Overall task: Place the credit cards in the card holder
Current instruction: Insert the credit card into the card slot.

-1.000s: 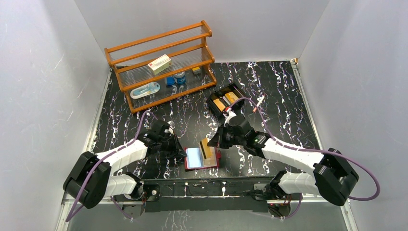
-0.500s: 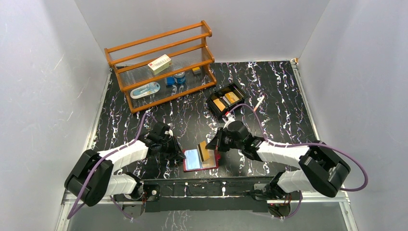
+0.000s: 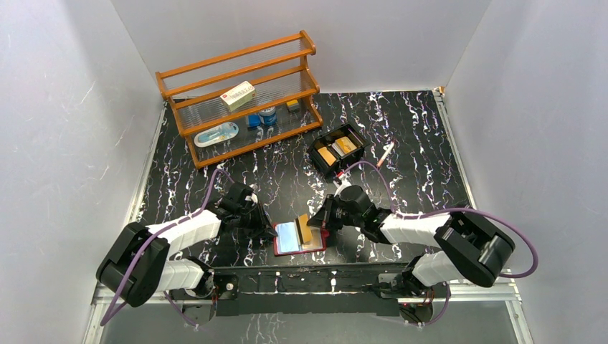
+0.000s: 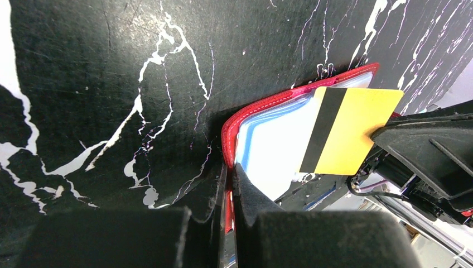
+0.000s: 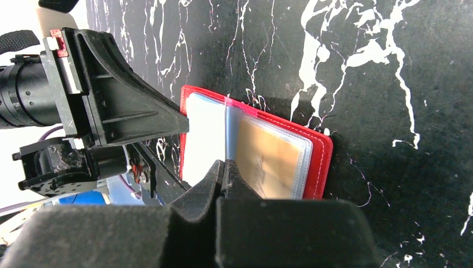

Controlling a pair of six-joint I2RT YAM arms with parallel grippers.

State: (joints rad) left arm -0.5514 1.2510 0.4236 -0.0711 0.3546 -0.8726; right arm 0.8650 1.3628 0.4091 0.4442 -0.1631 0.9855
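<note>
We see a black table (image 3: 430, 143) veined with white. A wooden rack (image 3: 240, 97) stands at its far left corner. A black tray (image 3: 313, 149) sits near the middle, toward the far edge, with a thin red-and-white stick (image 3: 386, 153) near it on the right-edge side. The open red card holder (image 3: 287, 236) lies flat close to the near edge, about midway along it.

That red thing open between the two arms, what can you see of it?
The card holder is a small red leather-look wallet with stitched edges, lying open on the black marbled table near the arms' bases. Clear plastic sleeves fan inside; one shows a tan card. The left gripper pinches its edge; the right gripper holds a gold card over it.
</note>
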